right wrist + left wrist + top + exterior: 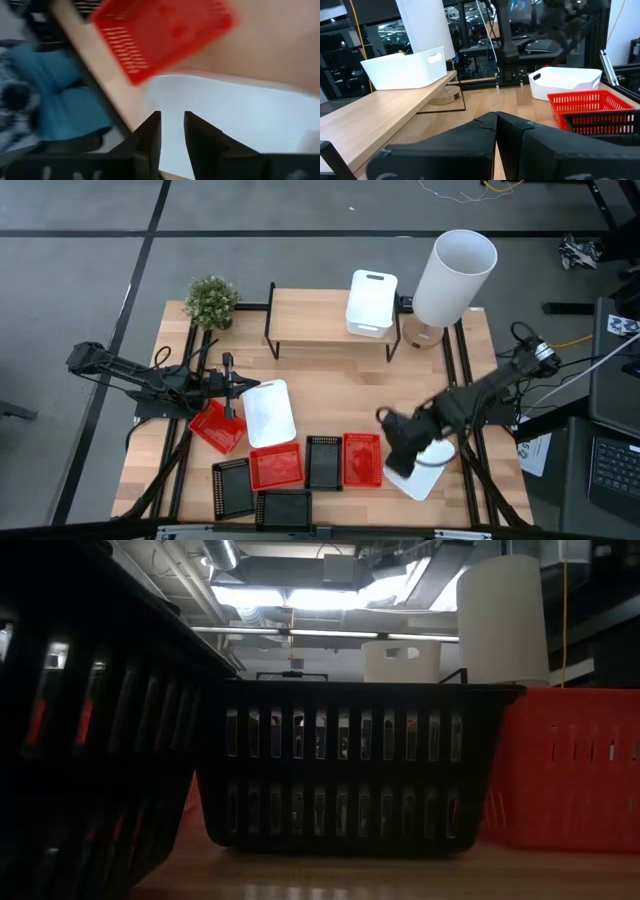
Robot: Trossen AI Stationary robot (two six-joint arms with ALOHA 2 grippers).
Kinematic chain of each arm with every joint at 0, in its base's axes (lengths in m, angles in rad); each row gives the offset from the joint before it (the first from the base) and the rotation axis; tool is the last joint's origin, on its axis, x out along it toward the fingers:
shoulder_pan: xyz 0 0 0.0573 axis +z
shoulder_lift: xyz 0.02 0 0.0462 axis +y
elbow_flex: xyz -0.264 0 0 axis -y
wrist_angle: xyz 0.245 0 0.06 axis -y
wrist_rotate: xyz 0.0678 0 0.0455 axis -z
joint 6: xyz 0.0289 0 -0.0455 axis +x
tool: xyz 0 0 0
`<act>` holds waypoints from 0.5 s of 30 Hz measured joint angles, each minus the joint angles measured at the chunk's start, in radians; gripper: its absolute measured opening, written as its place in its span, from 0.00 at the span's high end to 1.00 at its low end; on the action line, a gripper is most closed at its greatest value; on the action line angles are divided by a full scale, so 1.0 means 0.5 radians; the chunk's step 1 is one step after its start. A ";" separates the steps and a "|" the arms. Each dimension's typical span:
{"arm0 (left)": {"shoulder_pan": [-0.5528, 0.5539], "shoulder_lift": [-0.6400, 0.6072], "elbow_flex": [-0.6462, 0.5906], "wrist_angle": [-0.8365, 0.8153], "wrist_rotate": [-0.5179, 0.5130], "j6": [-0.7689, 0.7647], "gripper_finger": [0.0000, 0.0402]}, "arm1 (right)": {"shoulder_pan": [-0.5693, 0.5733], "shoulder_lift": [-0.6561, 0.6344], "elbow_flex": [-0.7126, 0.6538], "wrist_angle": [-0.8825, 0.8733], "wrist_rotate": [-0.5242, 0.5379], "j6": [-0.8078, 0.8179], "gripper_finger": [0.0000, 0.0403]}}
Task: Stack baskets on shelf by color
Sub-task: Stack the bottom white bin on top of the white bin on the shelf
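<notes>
Black mesh basket (345, 765), red neighbour (565, 780)

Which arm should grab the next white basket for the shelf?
Probably right. The right end effector hovers directly over the white basket at the table's near right corner, fingers slightly apart. The left end effector sits beside another white basket, not above it.

My left arm reaches in from nine o'clock, stretched level toward the worktop's middle, its left pincer (229, 388) with fingers pressed together. My right arm comes from three o'clock, elbow bent, wrist tipped down at about five o'clock, its right pincer (172, 131) showing only a narrow gap between the fingers.
</notes>
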 joint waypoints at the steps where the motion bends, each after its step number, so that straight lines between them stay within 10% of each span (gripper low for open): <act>1: 0.000 0.000 0.000 0.000 0.000 0.000 1.00 | 0.043 0.017 -0.039 0.110 0.004 0.068 0.79; 15: 0.000 -0.001 0.000 0.000 0.000 -0.002 1.00 | 0.309 0.435 -0.031 0.391 -0.047 0.444 0.79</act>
